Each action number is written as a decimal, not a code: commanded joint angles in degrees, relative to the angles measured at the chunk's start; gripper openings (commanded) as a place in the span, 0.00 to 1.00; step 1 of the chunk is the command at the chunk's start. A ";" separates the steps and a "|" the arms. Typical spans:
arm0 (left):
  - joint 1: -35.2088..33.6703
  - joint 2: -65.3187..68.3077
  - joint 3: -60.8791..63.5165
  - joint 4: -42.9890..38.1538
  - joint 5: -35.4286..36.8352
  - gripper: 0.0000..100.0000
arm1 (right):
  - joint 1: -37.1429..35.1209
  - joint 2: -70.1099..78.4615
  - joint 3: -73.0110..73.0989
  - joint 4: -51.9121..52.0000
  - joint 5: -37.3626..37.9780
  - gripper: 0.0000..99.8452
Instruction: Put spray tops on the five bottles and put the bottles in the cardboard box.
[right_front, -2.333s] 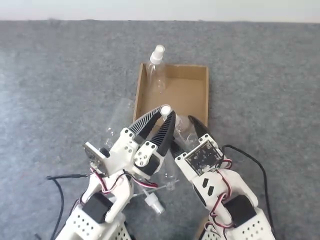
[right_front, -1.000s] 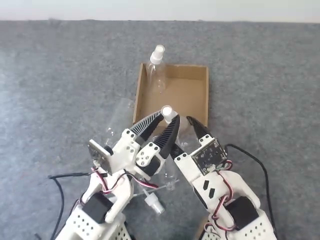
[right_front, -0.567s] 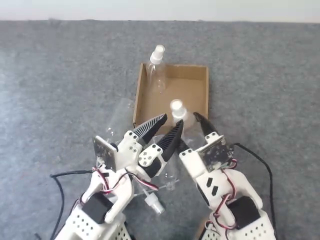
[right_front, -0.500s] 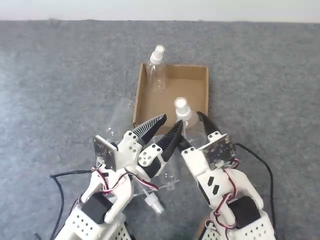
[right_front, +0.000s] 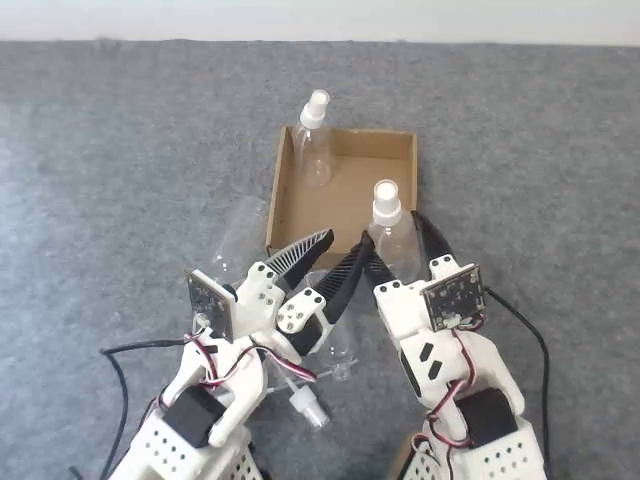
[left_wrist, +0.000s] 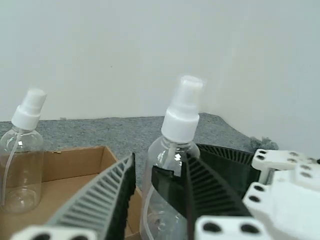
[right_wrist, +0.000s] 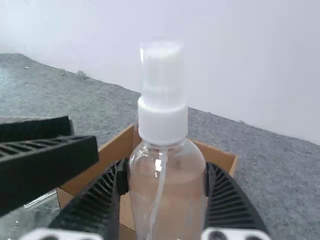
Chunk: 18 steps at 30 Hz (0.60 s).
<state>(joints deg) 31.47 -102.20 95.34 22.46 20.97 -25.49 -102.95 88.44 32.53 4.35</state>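
Right claw (right_front: 397, 248) clenched on capped bottle (right_front: 388, 212) | left claw (right_front: 343, 245) spread, holding nothing

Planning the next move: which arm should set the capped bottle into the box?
Right. The right gripper is shut on the bottle at the box edge; the left gripper is open beside it.

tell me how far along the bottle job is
Done: one clear plastic bottle with white spray top stands in the brown cardboard box. In hand: the right gripper holds a second capped bottle at the box's near edge. Left: topless bottles and a loose white spray top lie on the grey mat.
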 joint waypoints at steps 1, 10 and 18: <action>-0.09 -0.88 -4.97 0.26 -0.09 0.13 | 0.57 -1.10 -0.97 -1.54 -0.79 0.10; -1.23 -0.88 -5.05 0.09 0.00 0.13 | 2.24 -1.10 -1.23 -1.80 -0.79 0.10; -7.47 -2.46 -5.85 -0.09 0.00 0.13 | 3.65 -1.10 -1.05 -7.87 -0.35 0.10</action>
<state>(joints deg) 25.67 -103.08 93.85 22.46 21.05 -22.42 -102.95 88.44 29.80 4.26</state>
